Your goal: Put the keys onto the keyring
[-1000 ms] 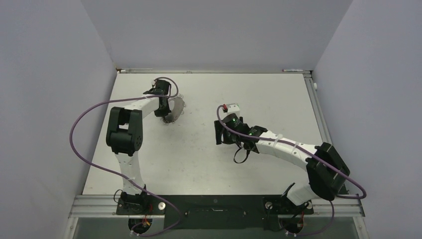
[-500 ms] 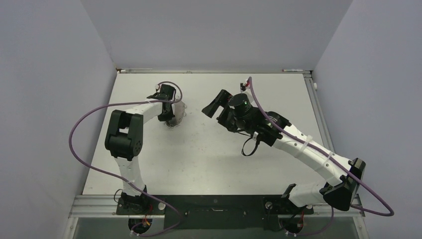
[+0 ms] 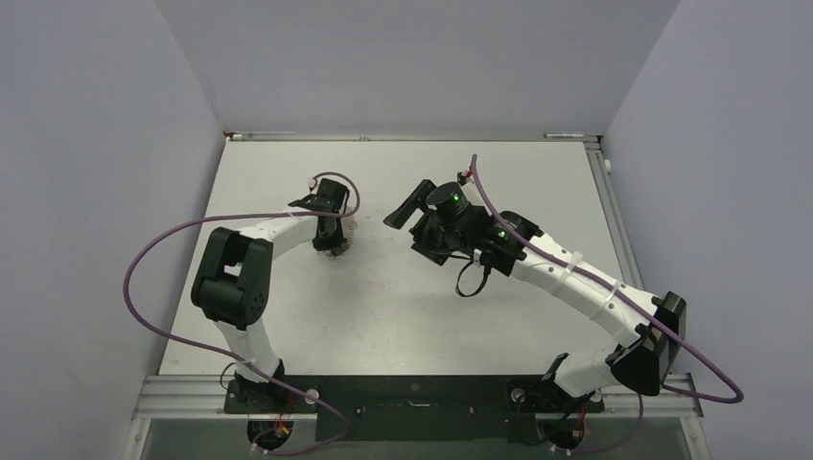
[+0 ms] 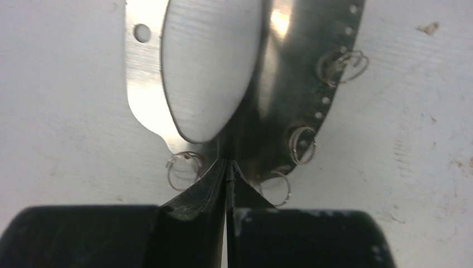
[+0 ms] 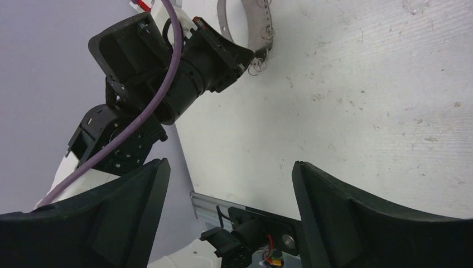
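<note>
The keyring (image 4: 295, 67) is a flat grey metal ring with tiny wire loops (image 4: 301, 146) along its rim. It lies on the white table. My left gripper (image 4: 227, 167) is shut on its rim, jaws pressed together. In the top view the left gripper (image 3: 331, 230) covers most of the keyring (image 3: 345, 232). My right gripper (image 3: 407, 225) is open and empty, raised above the table and facing the left gripper. The right wrist view shows its wide-apart jaws (image 5: 230, 164), the left gripper (image 5: 240, 56) and the keyring (image 5: 257, 28) beyond. No green key is in view.
The white table (image 3: 537, 192) has grey walls on three sides and a metal rail (image 3: 412, 393) at the near edge. A purple cable (image 3: 163, 240) loops out from the left arm. The right arm's cable (image 3: 709, 379) hangs at the right.
My right gripper has risen higher above the table and swung back and left, towards the left gripper. My left gripper has moved nearer and slightly right with the keyring.
</note>
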Tool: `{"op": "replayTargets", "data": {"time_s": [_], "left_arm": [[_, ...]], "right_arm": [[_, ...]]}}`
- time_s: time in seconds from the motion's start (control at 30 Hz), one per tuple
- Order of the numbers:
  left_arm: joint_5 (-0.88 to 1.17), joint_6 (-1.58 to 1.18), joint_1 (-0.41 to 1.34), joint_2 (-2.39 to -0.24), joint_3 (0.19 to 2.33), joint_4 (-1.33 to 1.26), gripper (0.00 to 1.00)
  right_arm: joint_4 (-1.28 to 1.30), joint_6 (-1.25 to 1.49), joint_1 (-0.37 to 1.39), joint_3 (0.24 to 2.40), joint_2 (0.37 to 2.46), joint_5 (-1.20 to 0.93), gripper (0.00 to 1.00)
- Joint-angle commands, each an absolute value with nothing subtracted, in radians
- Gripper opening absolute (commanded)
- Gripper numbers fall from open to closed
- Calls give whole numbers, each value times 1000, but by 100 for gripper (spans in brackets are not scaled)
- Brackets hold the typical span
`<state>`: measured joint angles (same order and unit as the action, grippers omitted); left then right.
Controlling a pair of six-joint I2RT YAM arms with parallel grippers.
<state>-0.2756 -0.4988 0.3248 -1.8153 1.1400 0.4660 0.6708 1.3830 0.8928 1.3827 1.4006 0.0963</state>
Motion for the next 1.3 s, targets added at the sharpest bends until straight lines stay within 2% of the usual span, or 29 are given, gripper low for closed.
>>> {"op": "replayTargets", "data": {"time_s": [0.0,0.27,0.43,0.47,0.57,0.6,0.67,0.73,1.03,1.17,1.27], "left_arm": [[-223,-555,373,-1746,1115,412,0],[-98,-648,428,-1692,1038,324,0],[-212,-654,433,-1618,1042,372,0],[-255,-651,432,-1604,1048,390,4],[-363,-642,428,-1576,1059,443,42],[-378,-637,426,-1570,1059,453,49],[-396,-627,417,-1565,1052,463,58],[-404,-612,404,-1567,1040,461,62],[-378,-522,348,-1686,1052,438,62],[-374,-510,350,-1713,1059,436,56],[-370,-507,350,-1721,1058,436,52]], "right_arm": [[570,1438,899,1335,1358,70,84],[552,1483,878,1270,1323,66,84],[579,1484,864,1267,1300,84,83],[591,1481,864,1278,1305,91,83],[645,1458,865,1318,1327,95,83],[669,1452,865,1333,1332,105,83],[675,1446,867,1347,1330,106,83],[642,1454,866,1326,1310,101,83],[526,1499,850,1203,1259,49,83],[517,1490,824,1190,1260,58,83],[611,1420,792,1246,1311,132,82]]}}
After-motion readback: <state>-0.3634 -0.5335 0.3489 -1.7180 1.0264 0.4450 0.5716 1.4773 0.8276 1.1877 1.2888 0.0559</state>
